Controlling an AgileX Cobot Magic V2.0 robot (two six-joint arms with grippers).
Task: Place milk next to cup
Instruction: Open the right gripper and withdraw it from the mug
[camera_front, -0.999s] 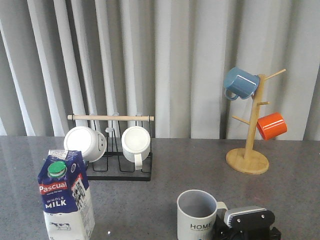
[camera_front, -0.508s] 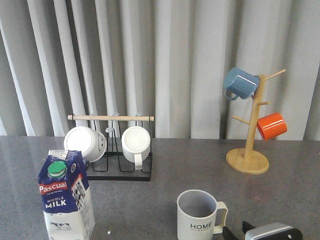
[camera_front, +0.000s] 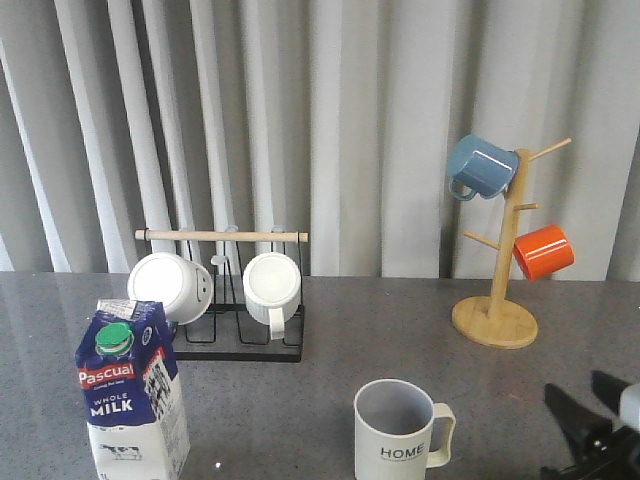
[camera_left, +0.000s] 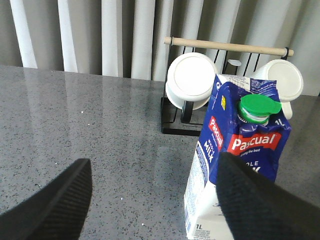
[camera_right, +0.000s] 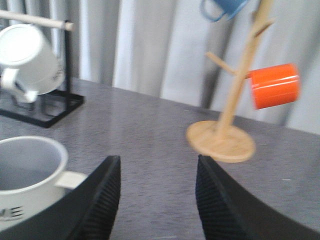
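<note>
I see the milk (camera_front: 132, 393) standing upright on the tabletop (camera_front: 330, 340) at front left, well apart from the cup (camera_front: 400, 432), which sits front centre with its handle turned right. My left pincer (camera_left: 150, 200) is released, its fingers spread wide with the carton mostly behind the one finger, so I judge it is not yet lined up to grasp. My right pincer (camera_right: 155, 200) is also released and holds nothing, moving beside the cup's handle side. The bare spot left of the cup looks like the sensible landing place.
</note>
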